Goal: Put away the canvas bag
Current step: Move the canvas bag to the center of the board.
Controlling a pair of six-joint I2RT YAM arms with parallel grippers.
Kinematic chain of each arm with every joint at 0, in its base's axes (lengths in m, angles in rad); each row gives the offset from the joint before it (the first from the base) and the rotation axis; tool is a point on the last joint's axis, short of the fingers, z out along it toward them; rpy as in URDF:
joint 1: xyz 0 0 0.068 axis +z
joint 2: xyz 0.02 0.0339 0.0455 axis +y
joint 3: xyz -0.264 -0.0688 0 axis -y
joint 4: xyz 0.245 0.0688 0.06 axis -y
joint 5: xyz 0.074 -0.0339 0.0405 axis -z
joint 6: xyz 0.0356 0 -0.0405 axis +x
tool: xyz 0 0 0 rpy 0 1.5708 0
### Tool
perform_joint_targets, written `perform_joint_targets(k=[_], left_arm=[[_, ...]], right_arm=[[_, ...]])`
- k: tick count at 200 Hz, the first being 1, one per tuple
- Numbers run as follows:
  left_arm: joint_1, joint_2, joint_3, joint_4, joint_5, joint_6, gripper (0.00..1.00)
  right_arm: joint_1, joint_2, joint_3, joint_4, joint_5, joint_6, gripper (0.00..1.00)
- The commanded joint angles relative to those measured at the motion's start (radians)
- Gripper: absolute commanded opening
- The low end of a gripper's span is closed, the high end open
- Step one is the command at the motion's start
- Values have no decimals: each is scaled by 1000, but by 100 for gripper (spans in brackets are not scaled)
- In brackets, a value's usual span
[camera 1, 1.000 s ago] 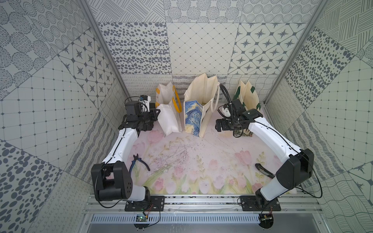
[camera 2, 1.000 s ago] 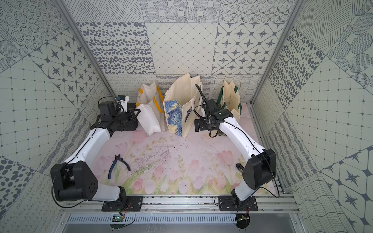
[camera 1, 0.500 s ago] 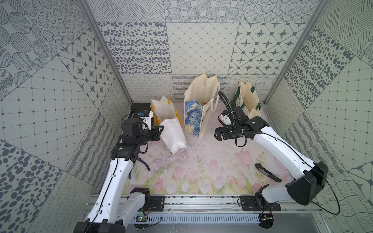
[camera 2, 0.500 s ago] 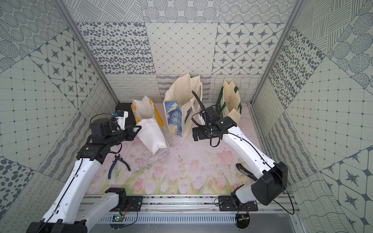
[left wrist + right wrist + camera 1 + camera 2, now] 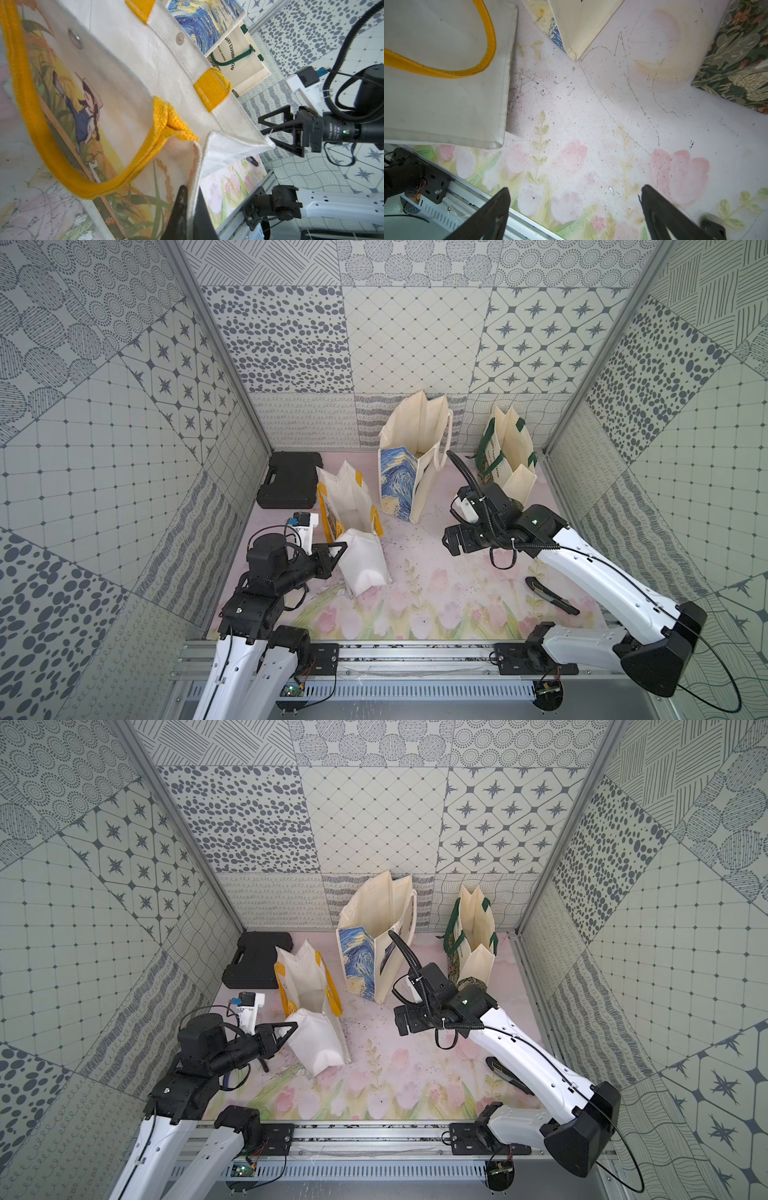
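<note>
The canvas bag [image 5: 353, 531] is white with yellow handles and a cartoon print on one side. In both top views it is upright at the left of the mat, its mouth facing up. My left gripper [image 5: 337, 549] is shut on the bag's upper edge, and the left wrist view shows the cloth rim [image 5: 194, 166] pinched between the two black fingers of the left gripper [image 5: 192, 191]. My right gripper [image 5: 451, 543] hovers open to the right of the bag, apart from it. In the right wrist view the right gripper [image 5: 574, 193] has only the mat between its fingers.
A starry-night print bag [image 5: 411, 464] and a green-handled bag [image 5: 509, 452] stand at the back. A black case [image 5: 291, 479] lies at the back left. A black tool [image 5: 550, 595] lies on the flowered mat [image 5: 415, 605] at the front right.
My left arm has drawn the yellow-handled bag away from the back row toward the front and kept it upright. My right arm has pulled back from the bags, its gripper still open.
</note>
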Motion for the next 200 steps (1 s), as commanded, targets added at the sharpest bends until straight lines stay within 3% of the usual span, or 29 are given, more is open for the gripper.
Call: perform_joint_targets(k=[1, 47, 92, 113, 149, 176, 200], left_arm=[[-36, 19, 35, 2, 134, -152, 0], [-141, -21, -35, 69, 113, -302, 0], [-433, -18, -127, 259, -85, -428, 0], [-588, 68, -135, 393, -177, -448, 0], [-826, 332, -57, 603, -322, -414, 0], [-892, 496, 26, 676, -336, -396, 0], [-901, 546, 50, 718, -344, -395, 0]], right_arm=[[9, -29, -9, 6, 28, 22, 99], [11, -30, 20, -44, 75, -14, 99], [11, -33, 37, -89, 121, -34, 99], [8, -37, 36, -91, 125, -32, 99], [-5, -43, 58, -111, 169, -33, 99], [-39, -65, 90, -130, 178, -52, 99], [-68, -68, 115, -156, 160, -81, 99]])
